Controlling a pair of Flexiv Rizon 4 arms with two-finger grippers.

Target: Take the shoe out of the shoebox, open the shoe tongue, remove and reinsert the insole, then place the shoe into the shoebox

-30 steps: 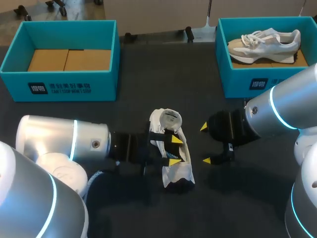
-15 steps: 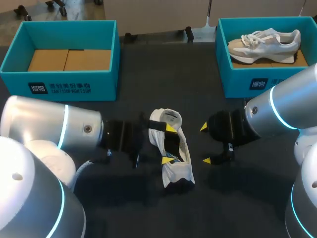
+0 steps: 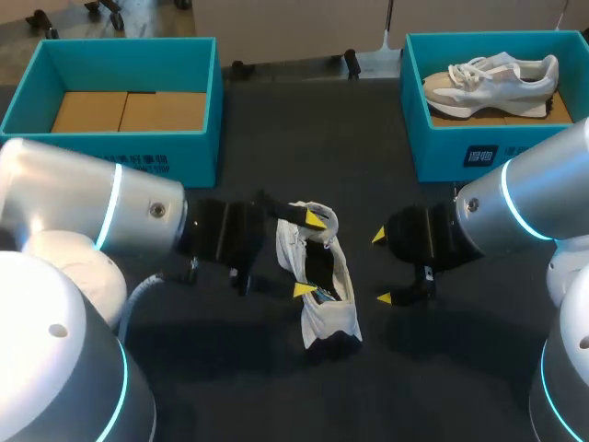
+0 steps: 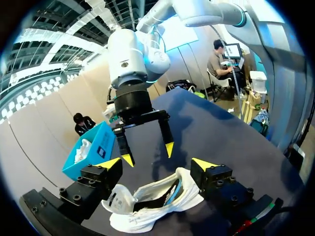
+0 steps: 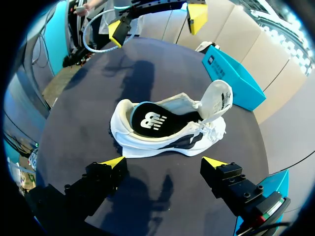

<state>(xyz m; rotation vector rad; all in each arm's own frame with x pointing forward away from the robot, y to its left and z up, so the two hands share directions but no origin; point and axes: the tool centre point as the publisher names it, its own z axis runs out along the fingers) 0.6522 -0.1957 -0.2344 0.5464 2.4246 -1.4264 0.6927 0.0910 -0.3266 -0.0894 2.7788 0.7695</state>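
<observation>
Left gripper (image 3: 309, 255): fingers spread wide, nothing held, poised over the white low-top trainer (image 3: 329, 318), which sits on its sole, lengthwise between the yellow tips; contact with the upper not discernible. Right gripper (image 3: 381, 267): equally wide open, empty, just beside the trainer's far flank, apart from it. Trainer location: middle of the black table (image 3: 276, 387), between both grippers, well apart from either box. White padded tongue (image 5: 216, 101) already folded back toward the toe; dark insole (image 5: 150, 120) exposed and seated flat. Judged step in hand: insole removal. Steady the trainer first by closing one gripper across the sidewalls near the heel, without crushing the collar. Enter the opening with the other gripper at a shallow angle, pinch the insole at its heel edge, then peel up and rearward rather than straight out, to avoid dragging the whole trainer. Keep the tongue clear of the fingers. Count: two grippers; two trainers, one on the table and one grey-white laced trainer (image 3: 492, 78) inside the right-hand teal box (image 3: 460, 152); two teal rectangular boxes, the left-hand teal box (image 3: 129, 161) holding only a brown cardboard liner (image 3: 129, 110); one insole visible.
</observation>
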